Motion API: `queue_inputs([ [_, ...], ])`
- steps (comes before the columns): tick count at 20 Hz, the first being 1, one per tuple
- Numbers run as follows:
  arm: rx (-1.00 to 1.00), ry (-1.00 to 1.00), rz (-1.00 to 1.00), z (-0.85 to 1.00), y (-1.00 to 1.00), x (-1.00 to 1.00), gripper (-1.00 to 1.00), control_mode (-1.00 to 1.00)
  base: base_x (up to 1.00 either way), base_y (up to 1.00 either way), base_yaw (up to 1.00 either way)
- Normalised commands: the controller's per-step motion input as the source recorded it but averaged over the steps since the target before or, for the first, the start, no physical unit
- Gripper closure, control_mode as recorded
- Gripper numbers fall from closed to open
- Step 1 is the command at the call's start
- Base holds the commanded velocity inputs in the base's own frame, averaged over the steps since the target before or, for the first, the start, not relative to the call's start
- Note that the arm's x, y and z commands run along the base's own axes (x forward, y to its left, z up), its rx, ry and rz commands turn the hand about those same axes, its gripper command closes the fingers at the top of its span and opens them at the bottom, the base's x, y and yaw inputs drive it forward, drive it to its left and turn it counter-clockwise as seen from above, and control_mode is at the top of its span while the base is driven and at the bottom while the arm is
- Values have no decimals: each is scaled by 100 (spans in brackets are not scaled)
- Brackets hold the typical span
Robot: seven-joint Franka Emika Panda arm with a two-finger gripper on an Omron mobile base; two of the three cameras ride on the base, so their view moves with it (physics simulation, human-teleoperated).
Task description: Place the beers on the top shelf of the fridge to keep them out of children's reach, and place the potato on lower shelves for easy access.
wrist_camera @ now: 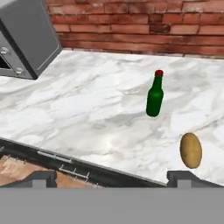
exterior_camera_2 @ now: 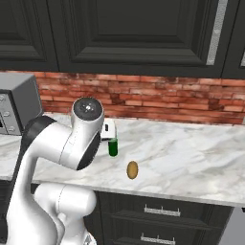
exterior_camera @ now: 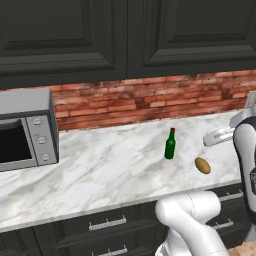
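Observation:
A dark green beer bottle [exterior_camera: 170,145] with a red cap stands upright on the marble counter [exterior_camera: 100,170]. It is mid-frame in the hand view [wrist_camera: 155,96], and my arm partly covers it in the right base view [exterior_camera_2: 113,147]. The golden-brown potato [exterior_camera: 202,165] lies a little nearer the front edge, to the bottle's right [wrist_camera: 191,150] [exterior_camera_2: 132,170]. My gripper [wrist_camera: 111,180] is open with nothing between its fingers. It hangs above the counter's front edge, well short of both. The paler olive bottle, the fridge and its shelves are out of view.
A grey microwave [exterior_camera: 25,131] stands on the counter at the left [wrist_camera: 26,35]. A red brick backsplash [exterior_camera: 150,100] runs behind, with dark wall cabinets [exterior_camera: 125,35] overhead. Dark drawers with metal handles [exterior_camera: 107,224] sit below the counter edge.

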Motion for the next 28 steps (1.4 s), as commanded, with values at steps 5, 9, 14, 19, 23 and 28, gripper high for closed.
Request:
queue_inputs([
  [5, 10, -12, 28, -27, -25, 47, -100, -100, 0, 0, 0],
  [9, 7, -5, 16, -27, -12, 46, -100, -100, 0, 0, 0],
  [14, 2, -1, 18, -32, 0, 47, -100, -100, 0, 0, 0],
  [19, 4, -5, 19, -21, 0, 41, -100, -100, 0, 0, 0],
  [23, 7, -10, 16, -16, 0, 29, -100, -100, 0, 0, 0],
  [28, 7, -9, 9, -6, 0, 21, -100, -100, 0, 0, 0],
])
